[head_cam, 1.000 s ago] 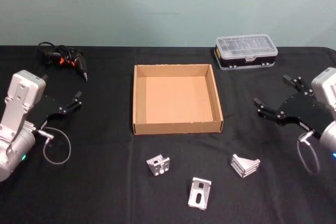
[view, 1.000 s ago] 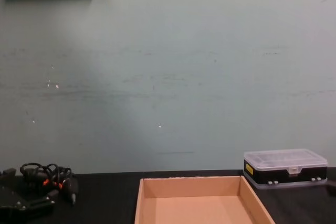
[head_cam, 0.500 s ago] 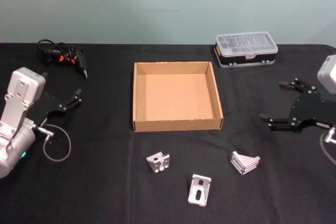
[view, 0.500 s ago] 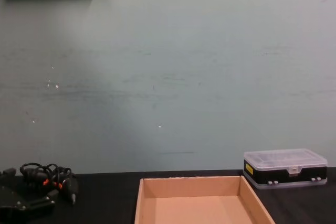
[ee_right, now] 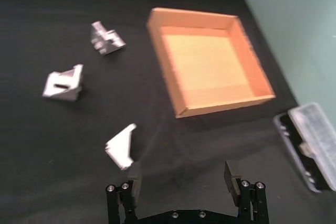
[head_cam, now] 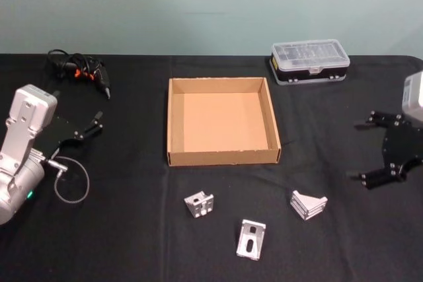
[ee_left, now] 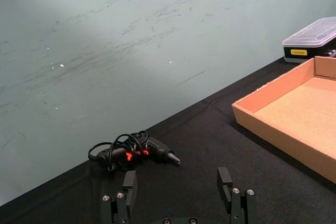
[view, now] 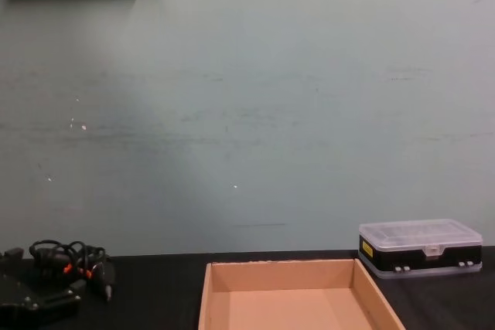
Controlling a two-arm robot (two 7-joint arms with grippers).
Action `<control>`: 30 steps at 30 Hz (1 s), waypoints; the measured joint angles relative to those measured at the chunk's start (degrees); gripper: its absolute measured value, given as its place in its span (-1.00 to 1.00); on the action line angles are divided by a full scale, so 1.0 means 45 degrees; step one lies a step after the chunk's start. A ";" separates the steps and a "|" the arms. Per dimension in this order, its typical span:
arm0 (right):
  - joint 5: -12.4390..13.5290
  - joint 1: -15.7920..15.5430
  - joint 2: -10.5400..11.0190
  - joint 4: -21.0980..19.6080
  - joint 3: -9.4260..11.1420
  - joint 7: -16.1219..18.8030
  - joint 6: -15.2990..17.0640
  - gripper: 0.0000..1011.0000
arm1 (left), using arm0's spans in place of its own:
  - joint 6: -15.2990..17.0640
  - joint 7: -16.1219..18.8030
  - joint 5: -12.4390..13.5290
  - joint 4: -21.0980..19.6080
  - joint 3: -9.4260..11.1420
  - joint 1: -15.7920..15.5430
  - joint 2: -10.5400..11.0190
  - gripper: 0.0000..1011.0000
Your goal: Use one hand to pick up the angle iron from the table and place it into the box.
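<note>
The left gripper hangs low over the black bench, its jaws standing apart with nothing between them. Just beyond it lies a tangled bundle of black cables with orange marks, close to the pale green wall. Off to one side sits the cardboard box, empty, with a clear-lidded plastic case behind it.

Right claw splayed, left claw splayed (idle)
</note>
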 joint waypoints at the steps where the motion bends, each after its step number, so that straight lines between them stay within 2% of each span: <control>1: -0.0102 0.0103 0.0029 -0.0008 -0.0099 0.0223 -0.0014 0.98 | 0.0001 0.0000 0.0000 0.0000 0.0000 0.0001 0.0000 0.98; 5: -0.0736 0.0661 0.0083 -0.0035 -0.0817 0.1239 -0.0152 0.98 | 0.0000 0.0000 0.0000 0.0000 0.0001 0.0001 0.0000 0.98; 9: -0.1235 0.1018 -0.0039 0.0065 -0.1376 0.1717 -0.0189 0.98 | 0.0000 0.0000 0.0000 0.0000 0.0001 0.0000 0.0000 0.98; 20: -0.2211 0.1904 -0.0654 0.0729 -0.2567 0.2341 -0.0171 0.98 | 0.0000 0.0000 0.0000 0.0000 0.0001 0.0000 0.0000 0.98; 30: -0.2686 0.2501 -0.1128 0.1300 -0.3376 0.2769 -0.0187 0.98 | 0.0001 0.0000 0.0000 0.0000 0.0000 0.0000 0.0000 0.98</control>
